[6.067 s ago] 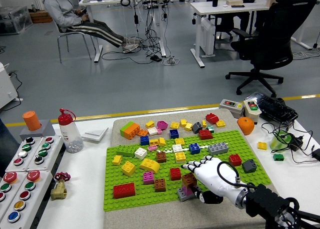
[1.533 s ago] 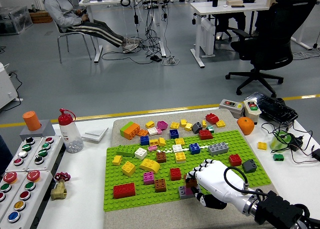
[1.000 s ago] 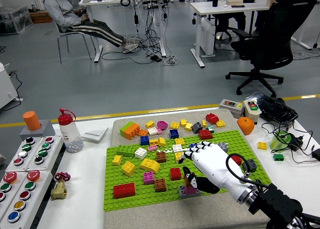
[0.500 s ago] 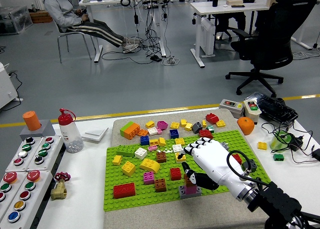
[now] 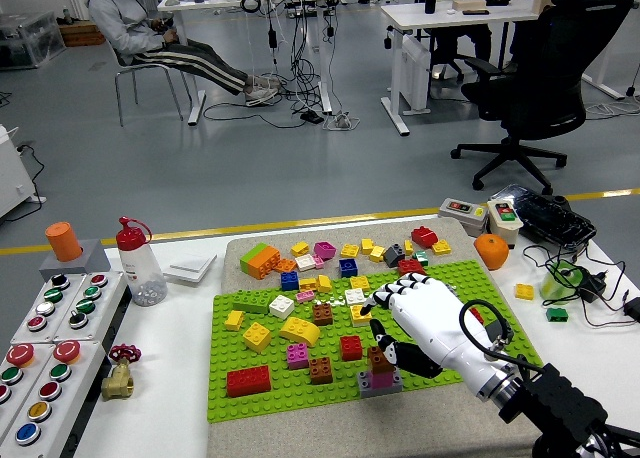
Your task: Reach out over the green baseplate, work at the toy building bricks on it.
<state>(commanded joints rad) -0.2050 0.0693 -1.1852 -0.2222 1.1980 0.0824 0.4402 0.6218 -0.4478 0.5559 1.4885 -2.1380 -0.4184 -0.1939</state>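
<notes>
The green baseplate (image 5: 290, 386) lies on a grey mat and carries several loose and stuck bricks. My right hand (image 5: 412, 320), white with black joints, hovers over the plate's right half with its fingers (image 5: 384, 299) spread toward the upper left, open. Its thumb (image 5: 388, 344) rests just beside a small stack (image 5: 379, 372): a brown brick on a pink one on a grey one, near the plate's front edge. A red brick (image 5: 351, 347) and a brown brick (image 5: 320, 369) sit left of the stack. The hand hides some bricks on the right part of the plate.
A box of coloured buttons (image 5: 50, 343), a brass valve (image 5: 118, 372), a red-capped bottle (image 5: 140, 263) and an orange cup (image 5: 64, 240) stand at the left. An orange fruit (image 5: 491, 250), switch boxes (image 5: 463, 212) and cables (image 5: 585, 278) lie at the right.
The right hand has uncurled from the brown-pink-grey stack, risen slightly and shifted toward the plate's middle. The stack stays standing near the front edge.
</notes>
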